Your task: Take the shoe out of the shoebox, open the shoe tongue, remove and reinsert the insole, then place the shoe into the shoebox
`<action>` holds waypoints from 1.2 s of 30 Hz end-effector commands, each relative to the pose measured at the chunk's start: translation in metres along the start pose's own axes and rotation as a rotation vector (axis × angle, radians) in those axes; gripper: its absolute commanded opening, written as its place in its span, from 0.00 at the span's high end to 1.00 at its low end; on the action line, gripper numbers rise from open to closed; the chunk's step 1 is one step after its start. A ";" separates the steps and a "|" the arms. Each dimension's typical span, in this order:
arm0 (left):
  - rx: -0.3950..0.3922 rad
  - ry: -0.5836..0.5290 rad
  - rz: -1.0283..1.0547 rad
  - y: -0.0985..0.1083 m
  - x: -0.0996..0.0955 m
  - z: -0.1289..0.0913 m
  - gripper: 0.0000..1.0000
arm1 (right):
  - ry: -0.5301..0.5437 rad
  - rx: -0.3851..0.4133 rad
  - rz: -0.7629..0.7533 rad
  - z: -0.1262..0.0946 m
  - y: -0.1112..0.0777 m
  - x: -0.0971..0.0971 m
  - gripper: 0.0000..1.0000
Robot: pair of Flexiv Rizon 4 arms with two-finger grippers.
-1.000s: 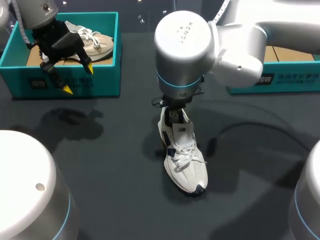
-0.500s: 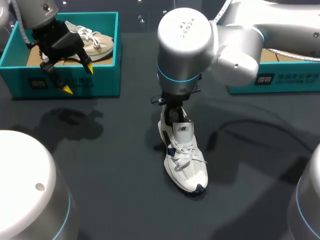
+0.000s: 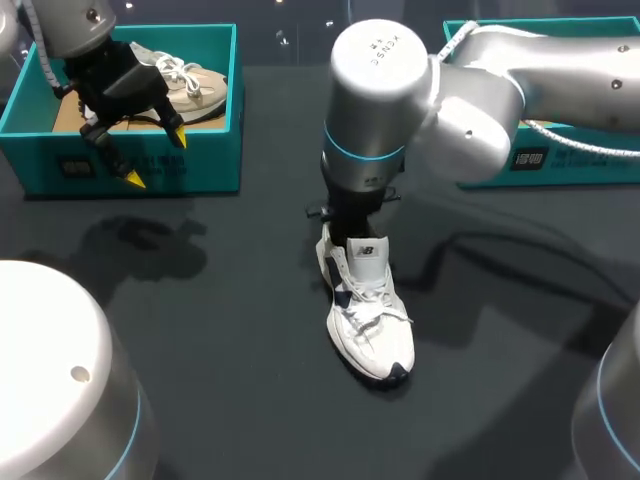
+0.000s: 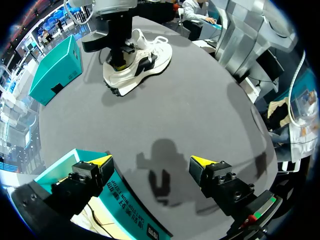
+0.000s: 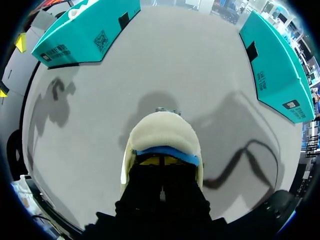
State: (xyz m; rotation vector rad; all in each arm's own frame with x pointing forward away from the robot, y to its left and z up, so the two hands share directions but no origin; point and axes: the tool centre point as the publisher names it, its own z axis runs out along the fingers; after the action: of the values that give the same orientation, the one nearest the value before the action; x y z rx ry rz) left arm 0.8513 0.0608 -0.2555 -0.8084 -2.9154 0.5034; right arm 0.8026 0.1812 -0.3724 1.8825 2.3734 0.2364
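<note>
- Head view: the white shoe [image 3: 368, 320] stands on the table [image 3: 200, 330], out of both boxes, toe towards the robot.
- The right gripper [image 3: 352, 235] is sunk into the shoe's heel opening. The gripper is clenched.
- The left gripper [image 3: 155, 158] hangs released, yellow tips well apart, over the front wall of the left box [image 3: 190, 165].
- A beige shoe [image 3: 185, 80] lies in that box.

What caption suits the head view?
Right arm dipped inside the white shoe; left fingers open above the front wall of a teal shoebox holding a beige shoe.
</note>
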 end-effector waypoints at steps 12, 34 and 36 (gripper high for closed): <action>-0.002 0.001 0.001 0.000 0.000 0.000 0.00 | 0.058 0.151 0.047 0.050 -0.045 0.006 1.00; -0.002 0.001 0.001 0.000 0.000 0.000 0.00 | 0.035 0.000 -0.007 0.022 -0.010 -0.004 1.00; -0.002 0.001 0.001 0.000 0.000 0.000 0.00 | 0.051 0.009 -0.003 0.035 -0.005 -0.006 1.00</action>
State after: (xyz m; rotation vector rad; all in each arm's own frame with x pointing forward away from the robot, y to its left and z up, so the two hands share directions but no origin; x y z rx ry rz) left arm 0.8513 0.0609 -0.2555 -0.8081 -2.9155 0.5034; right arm 0.7946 0.1797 -0.3870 1.8776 2.3789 0.2520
